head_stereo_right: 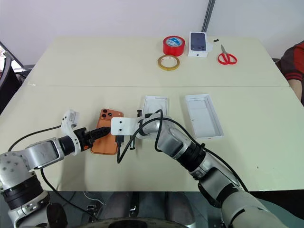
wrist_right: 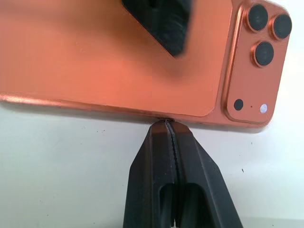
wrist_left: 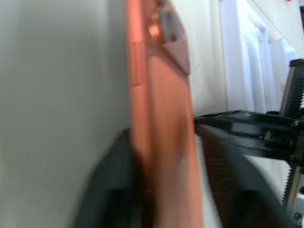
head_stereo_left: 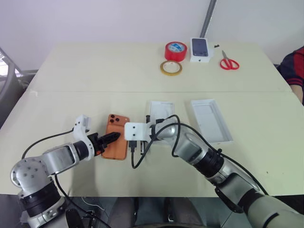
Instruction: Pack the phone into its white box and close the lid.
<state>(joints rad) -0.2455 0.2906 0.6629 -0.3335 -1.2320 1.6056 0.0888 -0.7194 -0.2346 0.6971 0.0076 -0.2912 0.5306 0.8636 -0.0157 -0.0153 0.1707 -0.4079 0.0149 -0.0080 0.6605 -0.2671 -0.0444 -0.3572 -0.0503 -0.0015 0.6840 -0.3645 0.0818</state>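
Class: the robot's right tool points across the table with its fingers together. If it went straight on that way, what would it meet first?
The right tool, shut, already meets the long edge of the flat orange smartphone, which it would likely push toward the left tool.

The orange phone [head_stereo_left: 117, 136] lies camera-side up, lenses toward 12 o'clock. The open white box [head_stereo_left: 211, 120] lies at its 3 o'clock, well apart.

At the far edge of the surface [head_stereo_left: 71, 71] sit a red tape roll [head_stereo_left: 175, 51], a yellow tape ring [head_stereo_left: 170, 68] just in front of it, a small phone carton [head_stereo_left: 200, 49] and red-handled scissors [head_stereo_left: 229, 62]. A white insert [head_stereo_left: 159, 110] lies mid-surface.
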